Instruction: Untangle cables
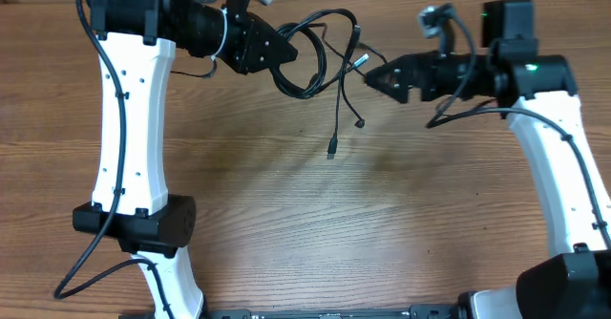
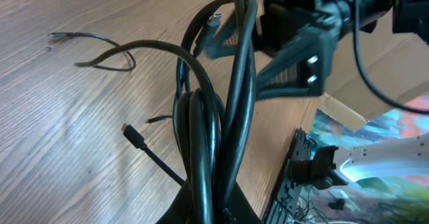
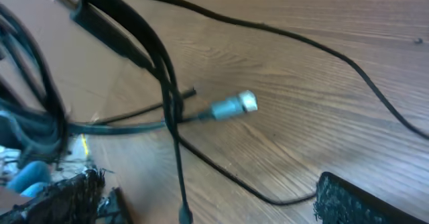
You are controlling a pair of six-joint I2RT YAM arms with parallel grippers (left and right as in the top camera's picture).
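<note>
**Overhead**
- Cables [image 1: 310, 56]: a black looped bundle, raised above the counter [image 1: 382, 223] at its far middle, between the two arms.
- Left fingers [image 1: 272, 53]: clamped tight on the left side of the bundle.
- Loose ends: two thin strands hang from the loop toward the wood. The lower plug tip [image 1: 331, 152] sits below the other one. Contact with the counter cannot be told.
- Right fingers [image 1: 387, 75]: pointing left, just beside the right side of the bundle and near a silver plug [image 1: 361, 61]. Their spread is not readable here.

**Left wrist**
- The bundle rises from the bottom edge, where the left fingers pinch it. The fingers themselves are mostly hidden behind the cords.
- The strands arch upward and cross in front of the right arm's fingers at upper right.
- One free end with a dark plug [image 2: 132, 135] shows at left of the bundle.
- A thin cord [image 2: 100, 49] curls farther left, low over the wood.

**Right wrist**
- Right fingers: one textured black pad [image 3: 355, 197] is at the lower right and another at the lower left. They are set wide apart with nothing gripped.
- The silver plug is at mid-frame, ahead of the pads, on a strand crossing a vertical cord.
- Thick black cords run across the upper left, and a thin cord sweeps across the right over the wood.
</note>
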